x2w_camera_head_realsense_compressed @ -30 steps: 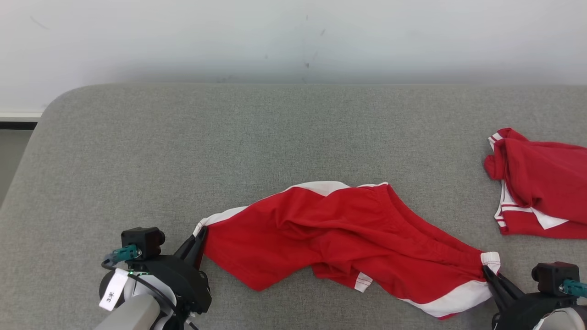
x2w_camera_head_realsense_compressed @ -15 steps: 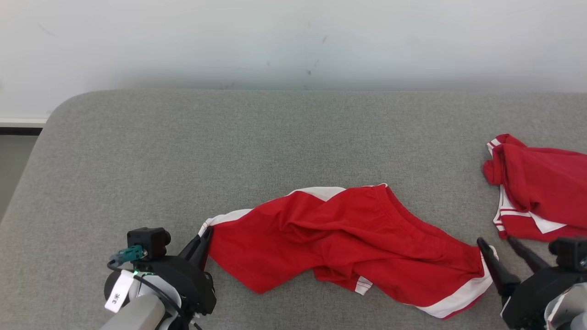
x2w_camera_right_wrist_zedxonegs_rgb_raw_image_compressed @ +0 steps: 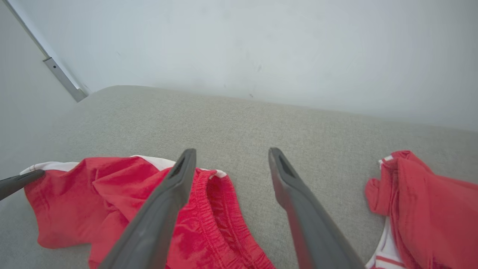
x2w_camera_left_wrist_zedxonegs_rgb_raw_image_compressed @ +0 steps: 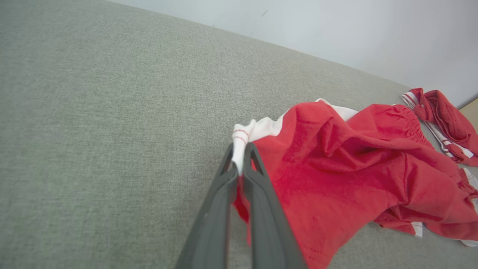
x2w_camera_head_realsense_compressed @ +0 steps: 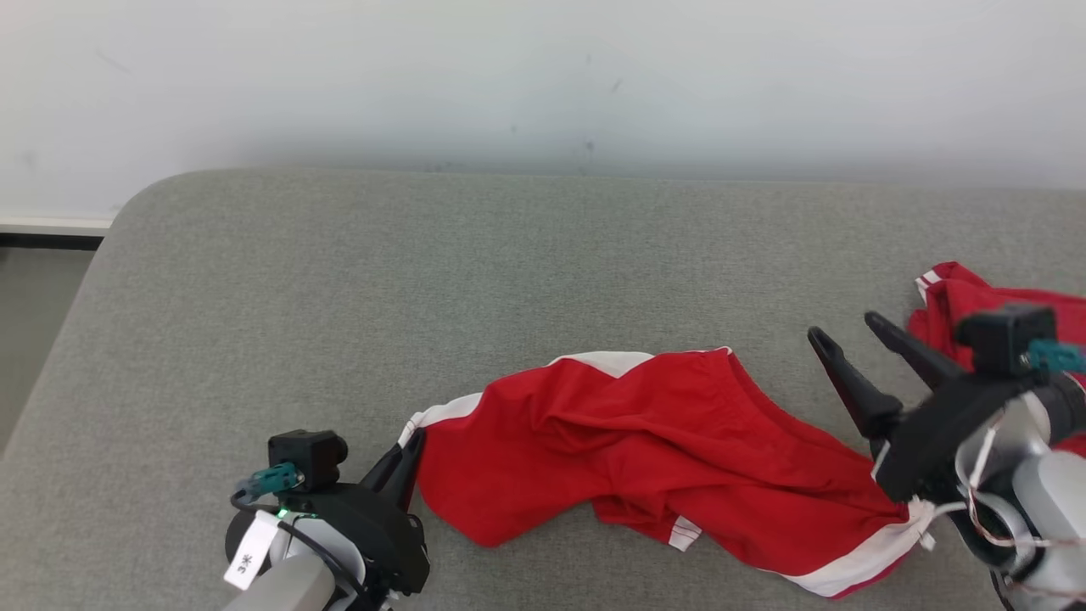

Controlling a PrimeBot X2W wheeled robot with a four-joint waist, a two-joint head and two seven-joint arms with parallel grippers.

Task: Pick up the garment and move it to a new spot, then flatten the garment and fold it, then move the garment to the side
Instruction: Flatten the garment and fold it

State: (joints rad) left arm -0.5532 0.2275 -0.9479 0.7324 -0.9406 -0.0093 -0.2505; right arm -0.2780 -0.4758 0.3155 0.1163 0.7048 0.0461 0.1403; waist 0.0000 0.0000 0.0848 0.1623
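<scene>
The garment [x2w_camera_head_realsense_compressed: 662, 458], red with white trim, lies rumpled across the grey cushioned surface [x2w_camera_head_realsense_compressed: 424, 280]. My left gripper [x2w_camera_head_realsense_compressed: 411, 445] is shut on its white-trimmed left corner; in the left wrist view the fingers pinch that white hem [x2w_camera_left_wrist_zedxonegs_rgb_raw_image_compressed: 239, 144], with the garment [x2w_camera_left_wrist_zedxonegs_rgb_raw_image_compressed: 354, 175] spreading to the right. My right gripper [x2w_camera_head_realsense_compressed: 844, 327] stands open above the garment's right end, holding nothing. The right wrist view shows its gripper [x2w_camera_right_wrist_zedxonegs_rgb_raw_image_compressed: 231, 155] spread wide over the red cloth [x2w_camera_right_wrist_zedxonegs_rgb_raw_image_compressed: 112, 194].
A second red and white garment [x2w_camera_head_realsense_compressed: 959, 297] lies bunched at the right, partly behind my right arm, also seen as a red heap [x2w_camera_right_wrist_zedxonegs_rgb_raw_image_compressed: 422, 201]. A pale wall [x2w_camera_head_realsense_compressed: 543, 76] backs the surface. The surface's rounded left edge [x2w_camera_head_realsense_compressed: 102, 255] drops to the floor.
My right gripper has opened, let go of the garment's right corner and risen up and away from it. The left gripper keeps its grip. The head camera has shifted slightly.
</scene>
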